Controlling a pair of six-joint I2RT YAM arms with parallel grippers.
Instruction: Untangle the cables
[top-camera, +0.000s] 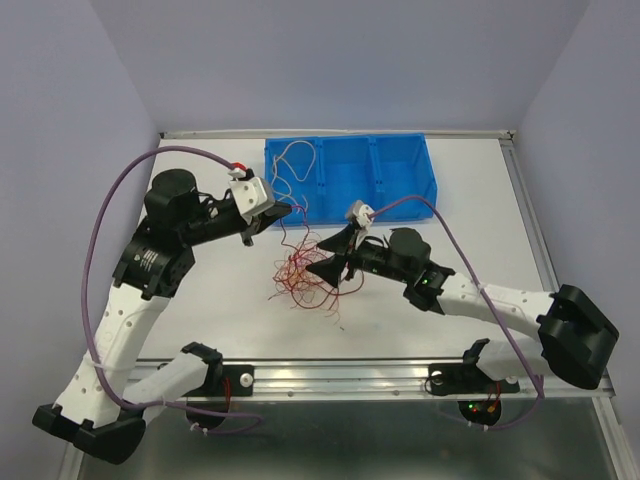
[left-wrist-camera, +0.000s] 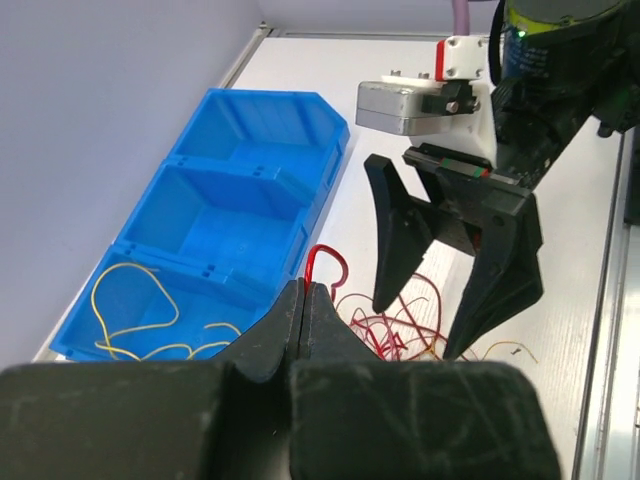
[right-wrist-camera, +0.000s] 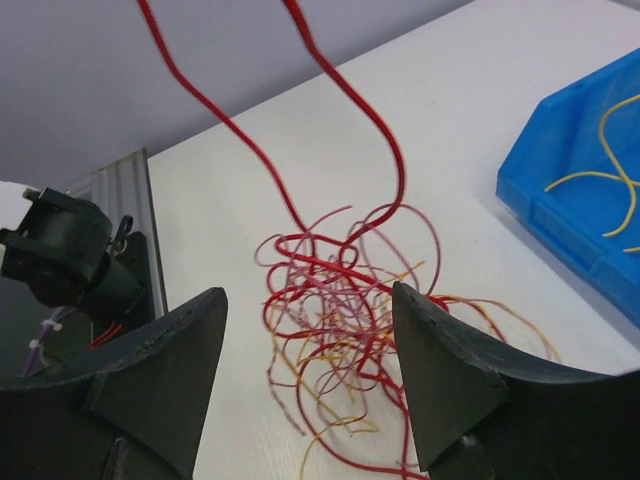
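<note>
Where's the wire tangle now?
Top view: the wire tangle lies mid-table, in front of the blue bin, beneath the open right claw; the left claw pinches one red strand.

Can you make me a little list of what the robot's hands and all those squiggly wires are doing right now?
left hand: shut, pinching a red wire
right hand: open, over the tangle
red wire: runs up from the tangle to the left hand
tangle: red, pink and yellowish wires on the table, beside the blue bin
blue bin: three compartments, yellowish wires in one end compartment
</note>
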